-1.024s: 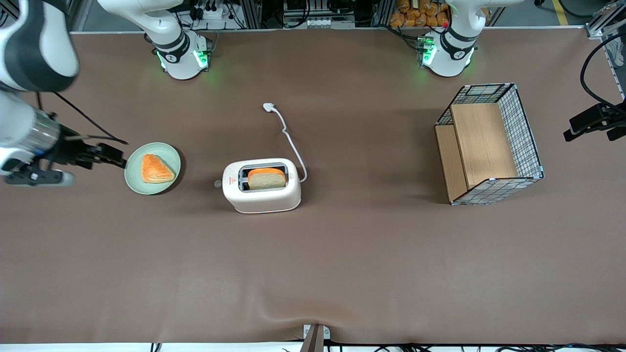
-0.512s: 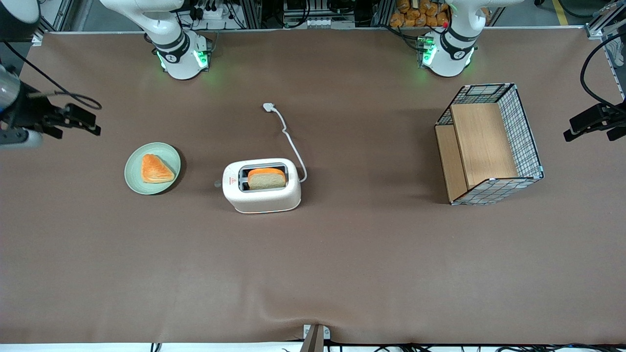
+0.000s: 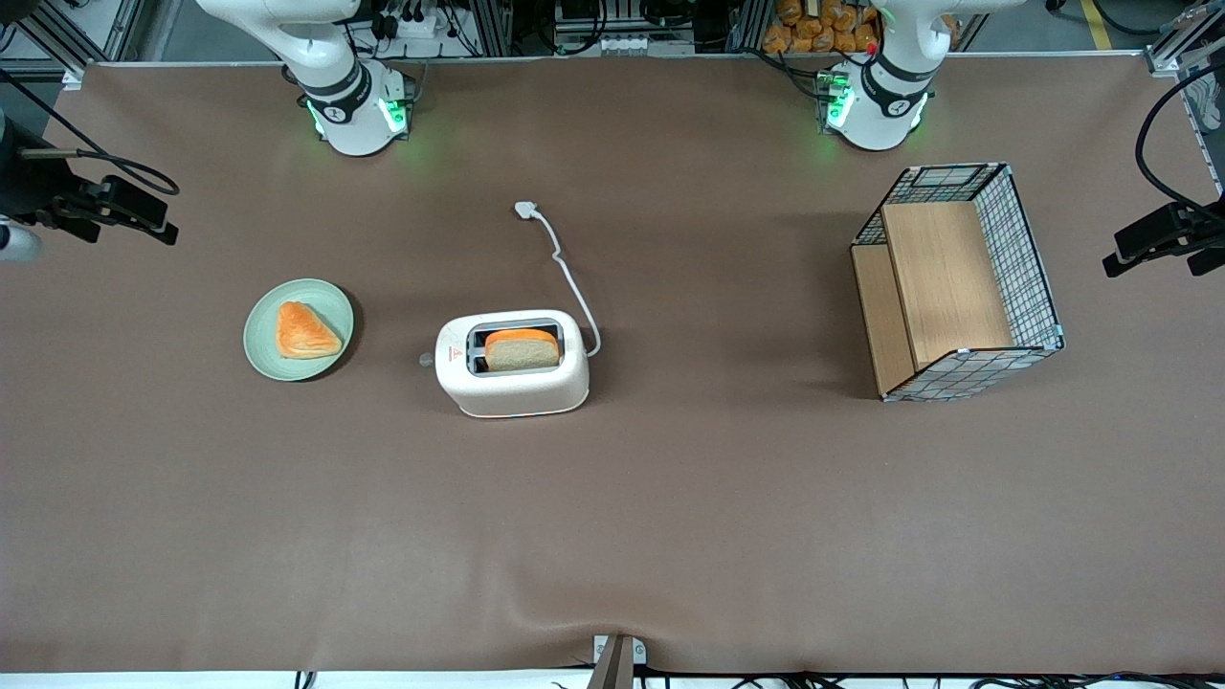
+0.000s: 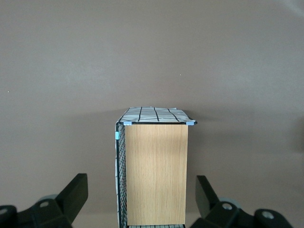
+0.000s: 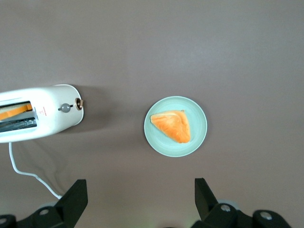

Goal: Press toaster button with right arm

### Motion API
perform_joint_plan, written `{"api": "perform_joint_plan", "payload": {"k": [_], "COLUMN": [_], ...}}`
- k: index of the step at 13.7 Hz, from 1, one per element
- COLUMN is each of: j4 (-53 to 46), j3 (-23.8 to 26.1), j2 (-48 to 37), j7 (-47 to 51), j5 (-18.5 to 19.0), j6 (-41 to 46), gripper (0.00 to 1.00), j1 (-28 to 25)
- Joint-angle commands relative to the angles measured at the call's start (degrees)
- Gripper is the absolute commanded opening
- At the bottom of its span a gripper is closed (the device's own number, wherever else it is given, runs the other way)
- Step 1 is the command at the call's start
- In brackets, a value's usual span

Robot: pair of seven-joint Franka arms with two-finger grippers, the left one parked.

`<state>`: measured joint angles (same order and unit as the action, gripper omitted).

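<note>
"At the working arm's end of the table, which element is marked?" asks the reader.

"Slim black gripper (image 3: 158, 218) of the large white right arm (image 3: 14, 182), above the brown table's (image 3: 612, 536) edge. The right wrist view shows its fingers (image 5: 71, 199) spread wide, grasping nothing."

"What has changed?"

"A second ago the gripper hung lower than now, just beside the pale-green round plate (image 3: 258, 356) bearing the orange triangular pastry (image 3: 306, 330). It has since drawn back, farther from the front camera and outward, well apart from the plate."

"Where is the task's object?"

"Cream-white two-slot toaster (image 3: 517, 388), near mid-table. The small pale-grey toaster button (image 3: 426, 360) projects from the short end that faces the plate. One orange-crusted bread slice (image 3: 522, 349) stands in a slot. The white cord (image 3: 567, 273) trails away from the front camera to its plug (image 3: 524, 208). A wire basket with wooden panels (image 3: 1029, 268) lies toward the parked arm's end."

"Meaning for the task?"

"Probably the press is not yet made: the slice rides high and the button is untouched. The retreat widens the gap, so a fresh approach across the plate appears necessary."
</note>
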<state>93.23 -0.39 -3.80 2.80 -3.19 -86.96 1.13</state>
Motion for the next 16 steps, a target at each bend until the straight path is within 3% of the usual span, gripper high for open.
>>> {"api": "perform_joint_plan", "payload": {"k": [1,16], "j4": [-5.42,-4.46], "j3": [1.19,1.01], "j2": [3.0,2.39], "j7": [0.72,0.63], "j5": [1.25,2.66], "j6": [1.79,2.58], "gripper": [1.0,1.0], "j1": [1.77,1.86]}}
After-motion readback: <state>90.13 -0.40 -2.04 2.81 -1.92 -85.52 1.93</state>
